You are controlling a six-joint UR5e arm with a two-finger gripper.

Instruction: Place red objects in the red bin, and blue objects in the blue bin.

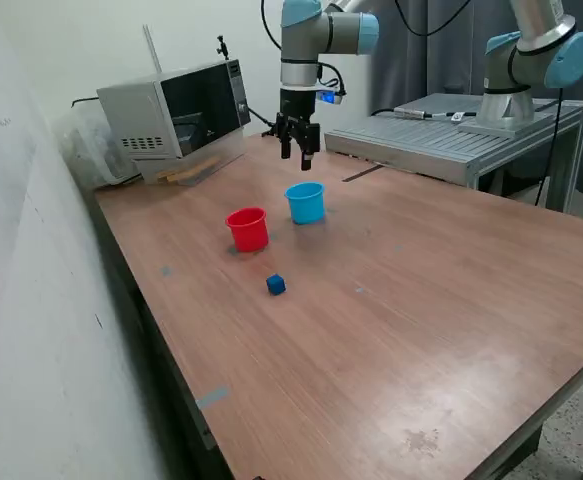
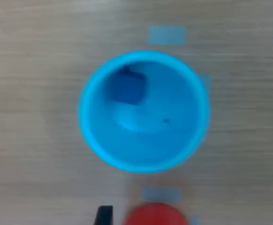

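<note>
Probably the blue cube (image 1: 276, 285) left on the surface (image 1: 441, 300) is light, stiff, w/ flat sides, so I pinch two opposite faces; gripper (image 1: 297, 152) looks empty, fingers spread wide.

Light-blue cup (image 2: 145, 140) seen from straight above on wood surface (image 2: 28, 140), dark-blue cube (image 2: 127, 87) inside against its wall, red cup (image 2: 156, 214) rim just beside, blue tape patches (image 2: 167, 34) near.
</note>
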